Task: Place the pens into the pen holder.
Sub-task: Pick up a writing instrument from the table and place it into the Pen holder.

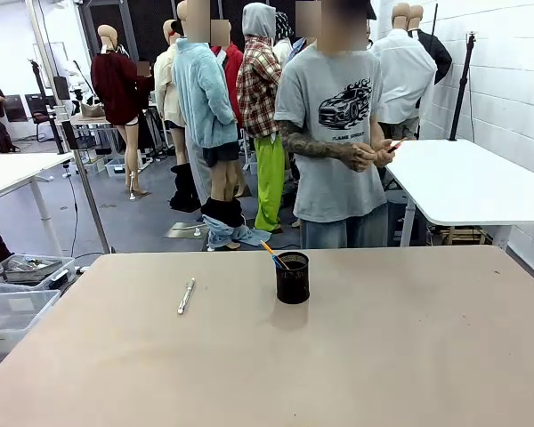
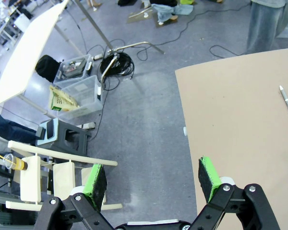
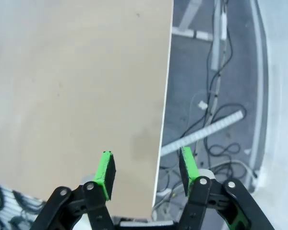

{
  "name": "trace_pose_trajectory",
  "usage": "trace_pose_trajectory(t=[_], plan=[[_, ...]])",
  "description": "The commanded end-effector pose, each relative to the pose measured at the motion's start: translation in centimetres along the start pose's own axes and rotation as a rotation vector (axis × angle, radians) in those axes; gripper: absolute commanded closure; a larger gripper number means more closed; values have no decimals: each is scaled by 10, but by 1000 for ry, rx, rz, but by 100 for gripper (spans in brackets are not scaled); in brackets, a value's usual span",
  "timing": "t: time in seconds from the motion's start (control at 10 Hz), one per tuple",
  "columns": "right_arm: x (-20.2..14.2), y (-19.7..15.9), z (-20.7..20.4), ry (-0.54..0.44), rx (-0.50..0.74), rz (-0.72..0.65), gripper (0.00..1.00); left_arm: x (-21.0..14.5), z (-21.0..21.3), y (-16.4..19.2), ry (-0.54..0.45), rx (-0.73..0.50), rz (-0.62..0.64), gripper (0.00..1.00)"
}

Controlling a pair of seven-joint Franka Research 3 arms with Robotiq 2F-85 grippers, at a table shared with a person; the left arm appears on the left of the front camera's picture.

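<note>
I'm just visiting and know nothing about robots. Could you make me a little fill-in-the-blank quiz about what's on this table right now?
1. The silver pen lies flat on the table, on the robot's ____ side of the pen holder.
2. The orange-yellow pencil stands leaning ____ the pen holder.
3. The left tool and the right tool hold nothing; both are ____.

Missing words: left; inside; open.

table (image 1: pixel 409 356): beige, flat | silver-white pen (image 1: pixel 186 296): lying left of centre | pen holder (image 1: pixel 292 277): upright, mid-table
</note>
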State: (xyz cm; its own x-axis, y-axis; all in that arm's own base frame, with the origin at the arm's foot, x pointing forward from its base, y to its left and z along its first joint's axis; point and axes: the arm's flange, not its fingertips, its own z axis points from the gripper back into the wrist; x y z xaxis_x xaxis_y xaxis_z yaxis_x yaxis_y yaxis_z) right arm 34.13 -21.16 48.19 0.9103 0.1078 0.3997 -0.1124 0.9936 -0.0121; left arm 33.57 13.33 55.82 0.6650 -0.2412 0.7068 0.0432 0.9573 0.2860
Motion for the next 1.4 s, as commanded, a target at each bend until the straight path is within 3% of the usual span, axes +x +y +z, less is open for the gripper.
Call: trace_pose_trajectory(t=[0.0, 0.1, 0.3, 0.6, 0.7, 0.8, 0.9, 1.0, 1.2, 1.3], plan=[[11, 8, -6, -35, -3, 57, 32, -1, -2, 1, -5, 14, -14, 0], [11, 8, -6, -35, -3, 57, 32, 0, 0, 0, 0, 0, 0, 0], [11, 8, -6, -35, -3, 57, 32, 48, -4, -68, -54, -164, -103, 0], [11, 8, -6, -35, -3, 57, 32, 116, -53, -152, 72, -352, -196, 0], [11, 8, -6, -35, -3, 57, 32, 127, -71, -178, 104, -401, -159, 0], [11, 8, -6, -35, -3, 57, 32, 135, -93, -203, 139, -280, -131, 0], [11, 8, -6, -35, -3, 57, 32, 133, -109, -226, 108, -207, -163, 0], [11, 8, -6, -35, -3, 57, 32, 117, -75, -209, 92, -364, -184, 0], [11, 8, -6, -35, -3, 57, 32, 117, -75, -209, 92, -364, -184, 0], [11, 8, -6, -35, -3, 57, 32, 124, -102, -223, 109, -331, -172, 0]])
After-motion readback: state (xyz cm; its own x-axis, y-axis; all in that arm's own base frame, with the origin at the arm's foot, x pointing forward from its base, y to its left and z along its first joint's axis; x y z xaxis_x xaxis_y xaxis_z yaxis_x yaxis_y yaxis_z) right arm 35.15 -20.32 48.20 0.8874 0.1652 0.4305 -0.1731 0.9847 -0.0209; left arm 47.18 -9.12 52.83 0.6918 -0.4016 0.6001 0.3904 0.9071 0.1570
